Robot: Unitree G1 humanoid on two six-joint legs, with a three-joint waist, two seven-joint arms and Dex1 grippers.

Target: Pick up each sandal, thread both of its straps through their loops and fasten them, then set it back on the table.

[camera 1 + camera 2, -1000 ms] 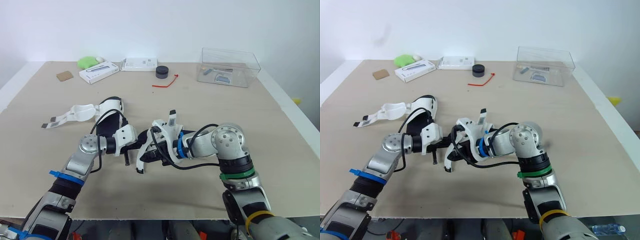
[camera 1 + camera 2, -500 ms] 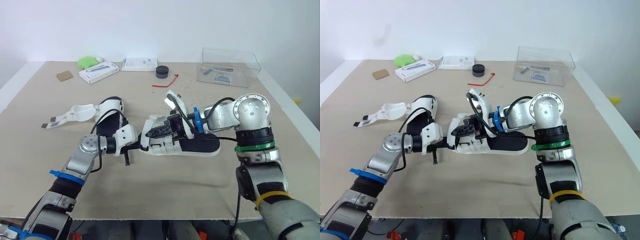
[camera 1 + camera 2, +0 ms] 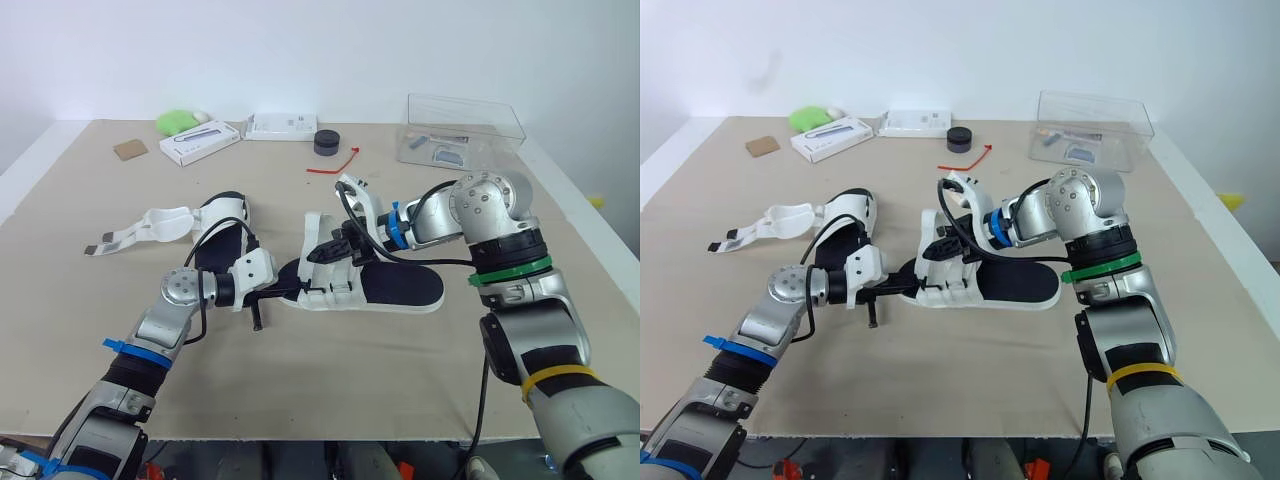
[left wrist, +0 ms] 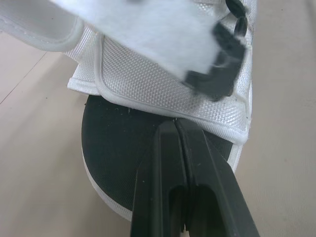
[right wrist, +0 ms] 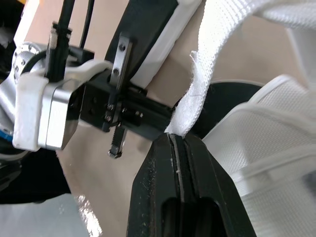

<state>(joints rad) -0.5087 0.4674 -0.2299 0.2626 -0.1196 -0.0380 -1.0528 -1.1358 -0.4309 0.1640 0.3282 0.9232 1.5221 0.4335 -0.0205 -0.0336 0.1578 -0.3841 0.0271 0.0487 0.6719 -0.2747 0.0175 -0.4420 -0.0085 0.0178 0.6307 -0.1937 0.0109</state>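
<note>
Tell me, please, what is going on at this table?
A white-and-black mesh sandal lies on the beige table. The right claw is shut on one white webbing strap. The left claw, shut, sits at the toe end. A matching second sandal lies to the robot's left, a strap stretched open.

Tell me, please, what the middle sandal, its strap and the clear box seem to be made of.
Sandal: matte black footbed, probably foam or rubber; upper is white mesh fabric, its weave visible. Strap: white woven webbing, ribbed texture. Box: clear, glossy, likely hard plastic; contents show through.
</note>
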